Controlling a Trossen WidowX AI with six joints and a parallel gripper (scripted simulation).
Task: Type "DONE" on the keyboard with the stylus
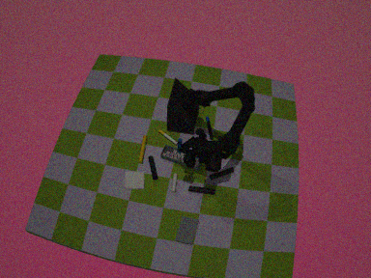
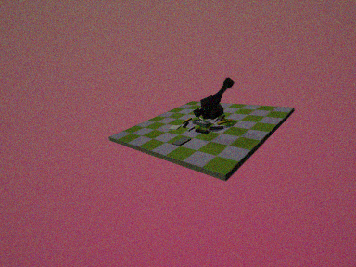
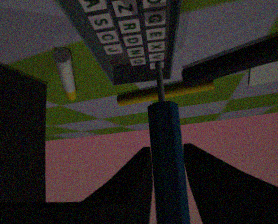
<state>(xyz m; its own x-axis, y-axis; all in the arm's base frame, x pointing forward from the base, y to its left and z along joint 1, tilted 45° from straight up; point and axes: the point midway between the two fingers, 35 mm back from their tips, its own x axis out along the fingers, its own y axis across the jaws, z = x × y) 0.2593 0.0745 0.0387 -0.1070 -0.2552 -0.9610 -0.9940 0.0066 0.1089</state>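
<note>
The keyboard (image 1: 168, 154) (image 3: 95, 55) is a dark slab with pale lettered keys, and many letters are hard to read. My gripper (image 3: 167, 152) is shut on the blue stylus (image 1: 180, 143) (image 3: 168, 135) and holds it with its thin grey tip pointing at the keyboard. In the wrist view the tip overlaps the far end of the right-hand key column, by the last key there. I cannot tell whether it touches or presses that key. The arm hides part of the keyboard in the top view.
A white and yellow marker (image 1: 167, 136) (image 3: 66, 75), a yellow stick (image 1: 142, 149) (image 3: 201, 88) and a black bar (image 1: 153, 168) (image 3: 232, 57) lie around the keyboard. A white pad (image 1: 134, 180), a white stick (image 1: 174, 182) and a dark bar (image 1: 202, 190) lie farther out. A large dark panel (image 1: 182, 110) stands behind.
</note>
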